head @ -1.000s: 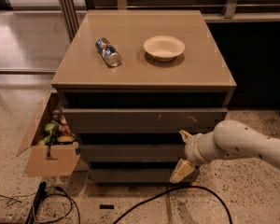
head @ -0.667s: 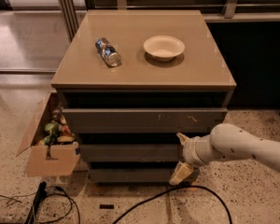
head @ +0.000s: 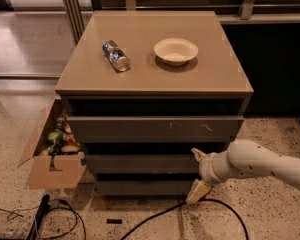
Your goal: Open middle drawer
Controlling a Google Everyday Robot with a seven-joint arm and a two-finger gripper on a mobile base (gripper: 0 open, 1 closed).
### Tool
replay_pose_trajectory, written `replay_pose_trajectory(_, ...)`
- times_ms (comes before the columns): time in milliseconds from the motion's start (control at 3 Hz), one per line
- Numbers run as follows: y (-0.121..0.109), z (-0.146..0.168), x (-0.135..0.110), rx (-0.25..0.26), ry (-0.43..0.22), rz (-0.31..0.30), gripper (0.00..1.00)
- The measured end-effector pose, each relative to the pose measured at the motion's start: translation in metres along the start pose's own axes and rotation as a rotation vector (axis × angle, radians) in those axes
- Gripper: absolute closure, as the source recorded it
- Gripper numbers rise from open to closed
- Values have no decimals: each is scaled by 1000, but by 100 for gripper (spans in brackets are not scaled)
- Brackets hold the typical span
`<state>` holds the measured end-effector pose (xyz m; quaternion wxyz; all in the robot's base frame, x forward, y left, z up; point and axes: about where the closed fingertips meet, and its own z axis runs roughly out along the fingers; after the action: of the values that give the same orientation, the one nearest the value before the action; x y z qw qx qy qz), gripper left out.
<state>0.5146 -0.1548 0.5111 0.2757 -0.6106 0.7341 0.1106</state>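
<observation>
Grey-brown and plain, the middle drawer [head: 145, 164] runs leftward from the hand [head: 196, 173], and its right end sits between the hand's two pale fingers [head: 198, 190]. The hand is spread wide, with one finger above the front's upper edge and the other below its lower edge, so it straddles the front rather than clamping it. I cannot tell whether either finger touches.

That pose makes sense, I judge, because the front has no handle: only an edge in the dark gap offers something to hook and pull. The white arm [head: 260, 161] reaches in from the hand's right, low over the floor.

Just above the hand is the top drawer [head: 155, 129], marked with small white scratches. Just beneath the hand is the bottom drawer [head: 140, 187]. Higher up, on the worktop [head: 220, 81], a can [head: 116, 55] on its side and a bowl [head: 176, 50] rest well apart from the hand. Far to the hand's left a cardboard box [head: 52, 171] stands on the floor, and a black cable [head: 155, 216] trails below. The middle drawer looks not yet pulled out.
</observation>
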Motion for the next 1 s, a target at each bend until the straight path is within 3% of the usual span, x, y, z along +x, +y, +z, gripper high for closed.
replay_pose_trajectory(333,-10,21,4,16,-2,-19,0)
replay_pose_trajectory(667,-39,71,3,55,-16,-40,0)
replay_pose_trajectory(1000,-40,73,4,54,-15,-38,0)
